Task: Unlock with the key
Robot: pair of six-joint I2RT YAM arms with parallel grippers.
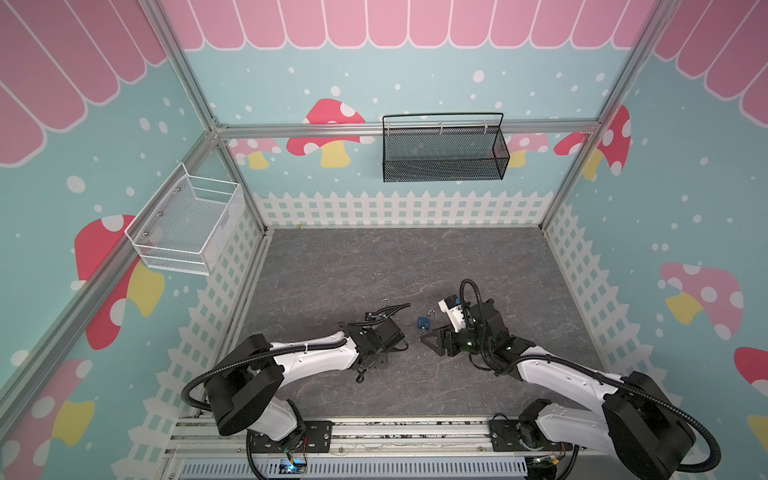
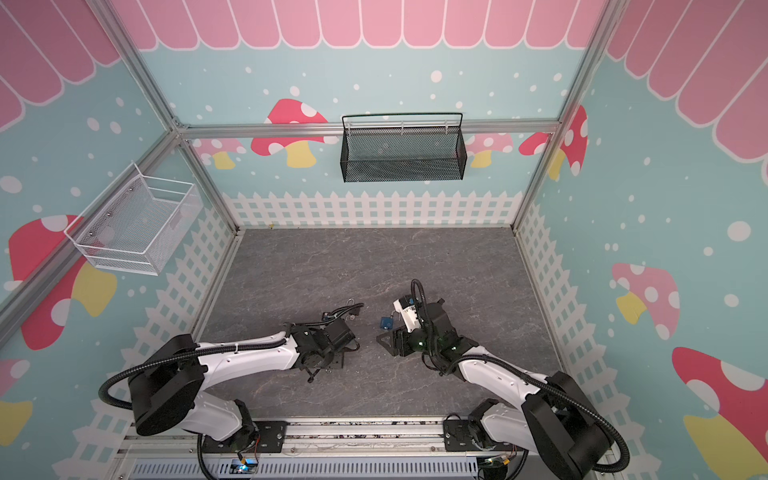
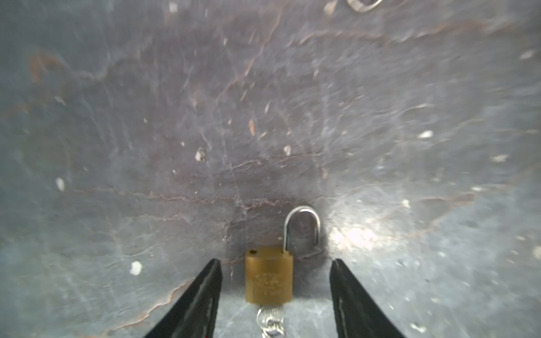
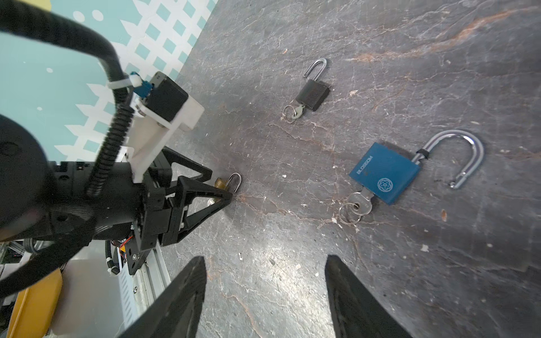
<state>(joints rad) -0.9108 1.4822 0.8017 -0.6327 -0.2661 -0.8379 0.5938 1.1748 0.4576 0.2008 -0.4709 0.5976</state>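
2 parted fingers [image 3: 199, 298] of the left gripper [image 3: 275, 260] flank the brass padlock [image 3: 268, 275], shackle [image 3: 303, 208] unlatched, touching neither; the right gripper [image 4: 265, 259] hangs spread and empty.

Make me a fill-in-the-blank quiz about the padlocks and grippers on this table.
The small brass padlock lies between the fingers of the left gripper, its shackle ____.
The blue square padlock has a ____ in its keyhole.
The grey marbled table holds ____ padlocks.
The right gripper, jaws apart, holds ____.
Missing: open; key; three; nothing.
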